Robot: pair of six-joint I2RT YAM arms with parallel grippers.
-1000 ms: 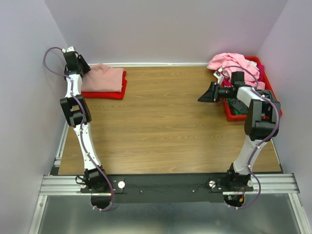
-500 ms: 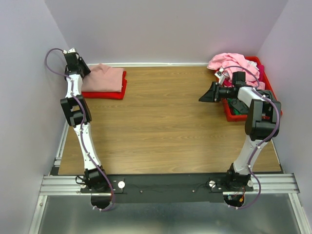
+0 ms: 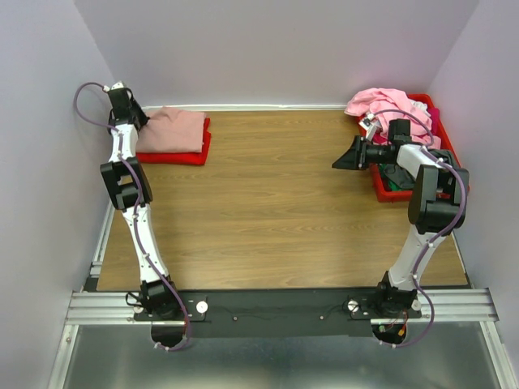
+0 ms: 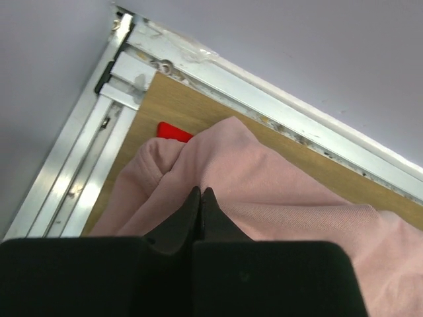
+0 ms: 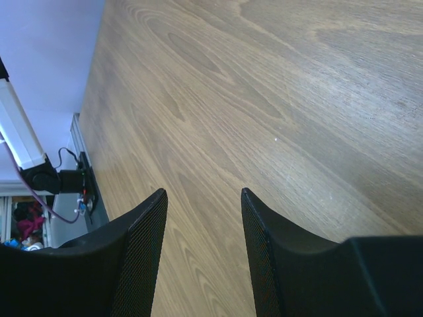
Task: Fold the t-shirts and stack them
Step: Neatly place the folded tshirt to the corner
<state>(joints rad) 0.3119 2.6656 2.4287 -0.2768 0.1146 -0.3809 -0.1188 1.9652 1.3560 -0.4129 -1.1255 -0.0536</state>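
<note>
Left claw (image 4: pixel 200 193): newly pressed together, pink cloth pinched at the tips, over pink shirt (image 4: pixel 277 191) stacked on red shirt (image 3: pixel 174 156); placement likely finished. Right claw (image 5: pixel 203 193): spread above table (image 5: pixel 297 79); shirt heap (image 3: pixel 379 102) pending.

Folded t-shirts: two (pink t-shirt (image 3: pixel 174 128) atop red t-shirt (image 3: pixel 174 156)). Bin (image 3: pixel 388 193): one. Left arm (image 3: pixel 122 182), right arm (image 3: pixel 430 198): two.

I see: wooden table (image 3: pixel 268 211) | rigid red bin (image 3: pixel 386 192) at its far right corner | metal rail (image 3: pixel 276 301) along its near edge
</note>
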